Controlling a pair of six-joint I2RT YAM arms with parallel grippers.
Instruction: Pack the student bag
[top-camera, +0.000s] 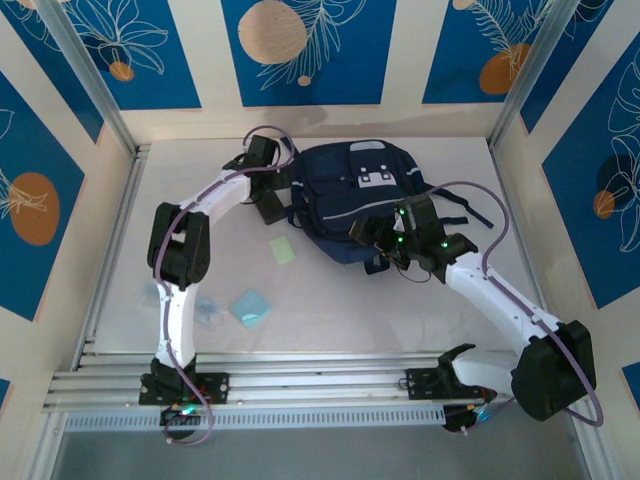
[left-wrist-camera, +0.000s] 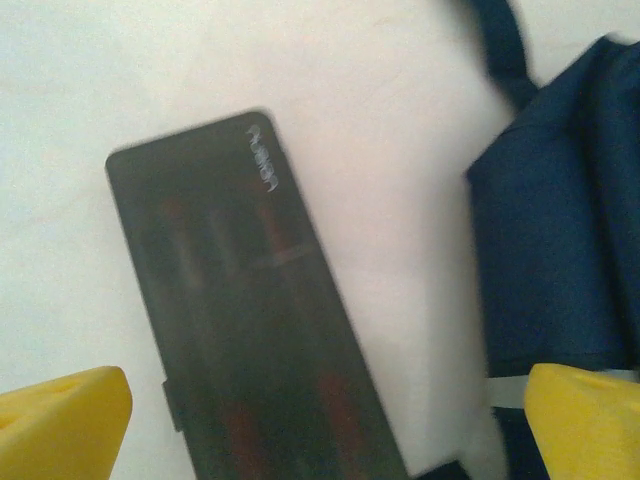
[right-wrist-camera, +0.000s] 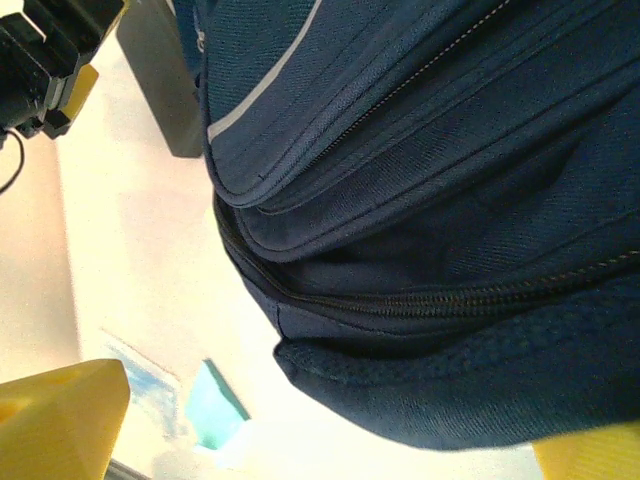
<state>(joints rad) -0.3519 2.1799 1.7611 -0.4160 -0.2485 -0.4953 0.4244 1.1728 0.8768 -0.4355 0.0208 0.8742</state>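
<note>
- The dark see-through pencil case lies flat on the white table, just left of the bag and not touching it. Inside it are blurred long shapes, about 3 of them, some reddish.
- The student bag lies at the far middle of the table. The zips seen from the right wrist run closed, and I cannot tell what is inside.
- The bag lies front side up. Its long axis runs roughly far to near, with the small pale patch toward the far end and loose straps trailing to the right.
- The left gripper hangs over the pencil case with its 2 yellow fingers spread wide, grasping nothing.
- The right gripper sits at the bag's near edge, jaws released wide, with the navy fabric between them and nothing held.
- Near the bag, 1 pale green note and 1 teal piece lie on the table.
</note>
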